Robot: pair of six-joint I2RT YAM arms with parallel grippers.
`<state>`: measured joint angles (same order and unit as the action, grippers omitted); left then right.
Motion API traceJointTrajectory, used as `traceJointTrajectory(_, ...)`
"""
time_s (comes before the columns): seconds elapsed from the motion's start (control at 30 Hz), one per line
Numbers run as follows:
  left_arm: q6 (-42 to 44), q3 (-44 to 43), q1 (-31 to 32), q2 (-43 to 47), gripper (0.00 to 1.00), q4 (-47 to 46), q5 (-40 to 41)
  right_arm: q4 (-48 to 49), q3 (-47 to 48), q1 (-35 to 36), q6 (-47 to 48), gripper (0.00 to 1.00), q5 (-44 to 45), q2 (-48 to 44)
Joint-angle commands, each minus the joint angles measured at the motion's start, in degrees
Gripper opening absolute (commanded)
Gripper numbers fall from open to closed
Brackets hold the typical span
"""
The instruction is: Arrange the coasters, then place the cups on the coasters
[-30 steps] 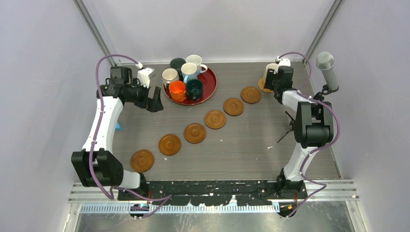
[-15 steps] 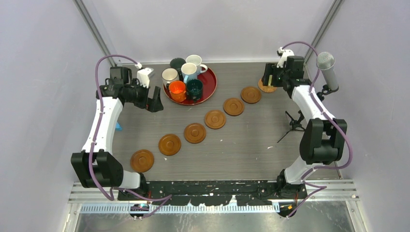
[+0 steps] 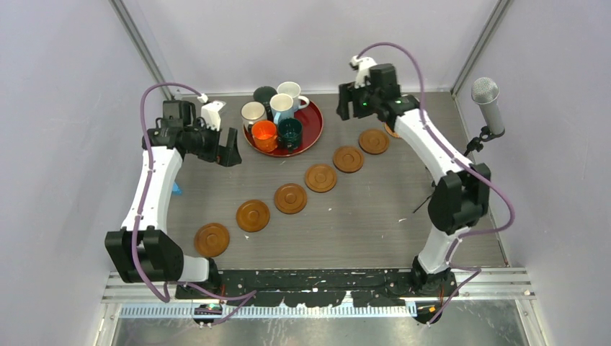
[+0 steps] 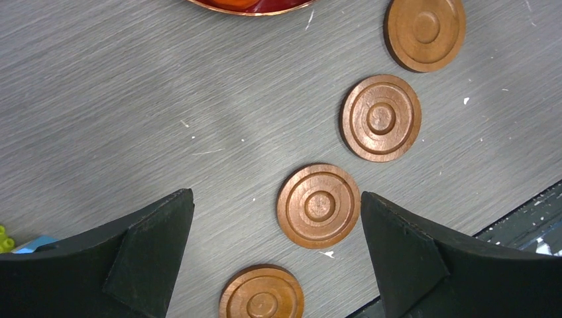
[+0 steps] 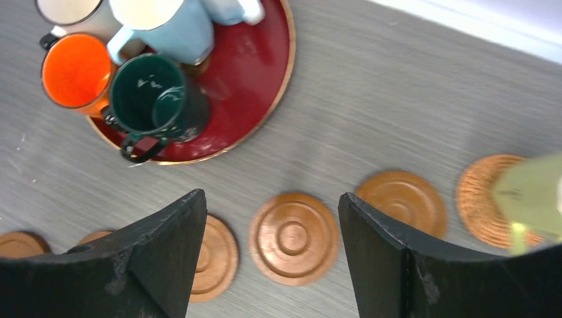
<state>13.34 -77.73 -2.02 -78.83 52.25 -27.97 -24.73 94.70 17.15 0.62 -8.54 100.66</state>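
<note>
The left arm (image 3: 153,180) rises from its base at the near left corner of the table (image 3: 360,216), runs up along the left edge and bends inward at the wrist. The left gripper (image 3: 229,148) hangs above the surface toward the far left corner, jaws spread wide and holding nothing (its wrist view shows both dark fingers (image 4: 132,258) well apart). The right arm (image 3: 432,148) reaches from the near right corner in a long diagonal to the far edge, elbow raised. The right gripper (image 3: 346,107) points left toward the tray, jaws likewise wide apart and empty.
</note>
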Motion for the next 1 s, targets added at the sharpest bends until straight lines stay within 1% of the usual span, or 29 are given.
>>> traceJointTrajectory(0.0, -1.4, 1.1, -0.3, 4.0, 1.0, -1.0, 3.6, -2.1, 4.7, 5.7, -4.7, 0.77, 4.0, 5.1)
traceJointTrajectory(0.1, -2.0, 2.0, -0.3, 5.3, 1.0, -0.8, 5.8, -2.8, 7.7, 10.1, -7.4, 0.77, 6.0, 9.1)
traceJointTrajectory(0.2, -1.9, 2.6, -0.3, 6.4, 1.0, 0.3, 7.5, -5.9, 12.4, 14.2, -10.9, 0.77, 8.2, 14.9)
traceJointTrajectory(0.27, -1.1, 2.9, -0.3, 7.2, 1.0, 1.5, 8.4, -7.8, 15.6, 16.5, -12.9, 0.77, 11.3, 18.0)
traceJointTrajectory(0.5, -1.0, 5.7, -0.3, 10.6, 1.0, 2.2, 10.3, -7.1, 20.6, 22.4, -15.1, 0.77, 17.8, 24.0)
traceJointTrajectory(0.6, -1.4, 6.6, -0.3, 11.6, 1.0, 2.1, 10.7, -7.0, 23.1, 23.6, -15.4, 0.75, 20.6, 26.8)
traceJointTrajectory(0.73, -1.4, 6.7, -0.3, 12.6, 1.0, 2.3, 11.1, -6.6, 25.2, 24.0, -15.7, 0.69, 24.1, 29.8)
traceJointTrajectory(0.87, -0.9, 6.9, -0.3, 13.4, 1.0, 2.4, 11.7, -6.6, 25.2, 24.0, -15.4, 0.65, 26.0, 31.3)
traceJointTrajectory(0.97, -0.9, 7.2, -0.3, 13.8, 1.0, 2.2, 11.8, -6.6, 24.9, 23.9, -15.1, 0.6, 27.0, 31.8)
